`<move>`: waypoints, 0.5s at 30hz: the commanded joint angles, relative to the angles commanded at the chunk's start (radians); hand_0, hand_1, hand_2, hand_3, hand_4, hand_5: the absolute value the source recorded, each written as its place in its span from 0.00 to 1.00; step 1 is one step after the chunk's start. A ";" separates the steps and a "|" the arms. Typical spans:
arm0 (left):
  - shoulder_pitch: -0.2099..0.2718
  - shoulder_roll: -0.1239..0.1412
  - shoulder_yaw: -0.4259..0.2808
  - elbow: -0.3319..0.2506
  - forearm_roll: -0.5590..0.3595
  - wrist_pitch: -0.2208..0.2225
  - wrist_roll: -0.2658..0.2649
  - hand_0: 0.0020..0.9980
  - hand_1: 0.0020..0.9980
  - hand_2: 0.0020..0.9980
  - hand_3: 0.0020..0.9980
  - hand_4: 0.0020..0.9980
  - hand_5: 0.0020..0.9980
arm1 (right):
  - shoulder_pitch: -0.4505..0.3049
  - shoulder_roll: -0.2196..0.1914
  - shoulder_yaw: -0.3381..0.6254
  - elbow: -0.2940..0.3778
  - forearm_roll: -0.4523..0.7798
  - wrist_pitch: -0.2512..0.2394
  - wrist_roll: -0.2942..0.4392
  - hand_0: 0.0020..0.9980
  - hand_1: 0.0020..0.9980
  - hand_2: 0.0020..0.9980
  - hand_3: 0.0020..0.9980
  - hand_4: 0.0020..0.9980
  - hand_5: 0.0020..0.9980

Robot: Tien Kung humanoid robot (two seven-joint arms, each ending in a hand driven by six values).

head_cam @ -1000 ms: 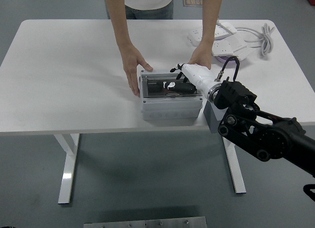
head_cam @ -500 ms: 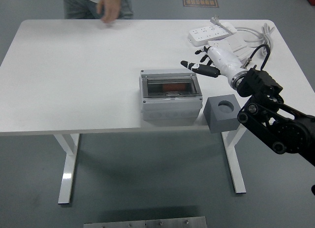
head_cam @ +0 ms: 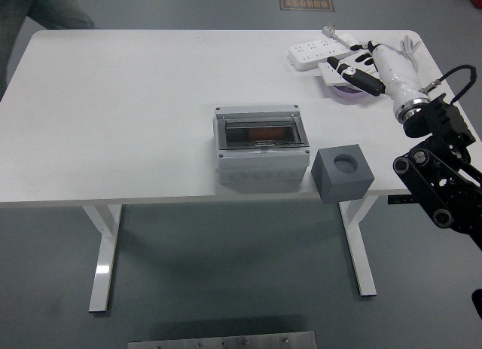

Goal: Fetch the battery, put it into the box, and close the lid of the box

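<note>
The box (head_cam: pixel 262 144) sits mid-frame on the desk (head_cam: pixel 113 115), its lid shut. A grey block (head_cam: pixel 342 173) stands just right of it. The right robot hand (head_cam: pixel 367 68) hovers at upper right over power strips (head_cam: pixel 331 51), fingers loosely extended and holding nothing.

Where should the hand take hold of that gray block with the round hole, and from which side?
Grip the gray block across its two upright side faces, coming from above. It stands at the table's near edge, apart from the box, so both sides look clear. The right hand is nearest.
</note>
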 joint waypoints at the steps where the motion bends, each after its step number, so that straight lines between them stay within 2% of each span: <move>1: 0.000 -0.001 0.000 0.000 0.000 0.000 0.000 0.84 0.90 0.84 0.81 0.84 0.51 | -0.007 0.005 0.022 0.000 -0.008 -0.007 0.001 0.92 0.78 0.77 0.81 0.97 1.00; 5: -0.003 -0.003 0.001 0.000 0.000 -0.001 -0.002 0.84 0.90 0.84 0.81 0.84 0.51 | -0.032 0.025 0.107 0.001 -0.038 -0.039 -0.006 0.92 0.78 0.77 0.81 0.97 1.00; 6: -0.004 -0.004 0.001 0.000 0.000 -0.001 -0.002 0.84 0.90 0.84 0.81 0.84 0.51 | -0.042 0.032 0.133 0.002 -0.046 -0.053 -0.009 0.96 0.82 0.80 0.84 0.99 1.00; 11: -0.005 -0.006 0.002 0.001 -0.002 0.000 -0.003 0.84 0.90 0.84 0.81 0.84 0.51 | -0.073 0.047 0.227 0.008 -0.083 -0.122 -0.027 0.96 0.82 0.80 0.84 0.99 1.00; 12: -0.004 -0.007 0.003 0.001 -0.002 0.000 -0.003 0.85 0.90 0.84 0.81 0.84 0.51 | -0.081 0.048 0.246 0.011 -0.093 -0.141 -0.032 1.00 0.89 0.88 0.91 1.00 0.97; 15: -0.004 -0.009 0.004 0.001 -0.004 0.000 -0.004 0.85 0.90 0.84 0.81 0.84 0.51 | -0.095 0.046 0.280 0.019 -0.125 -0.174 -0.053 1.00 0.89 0.88 0.91 1.00 0.97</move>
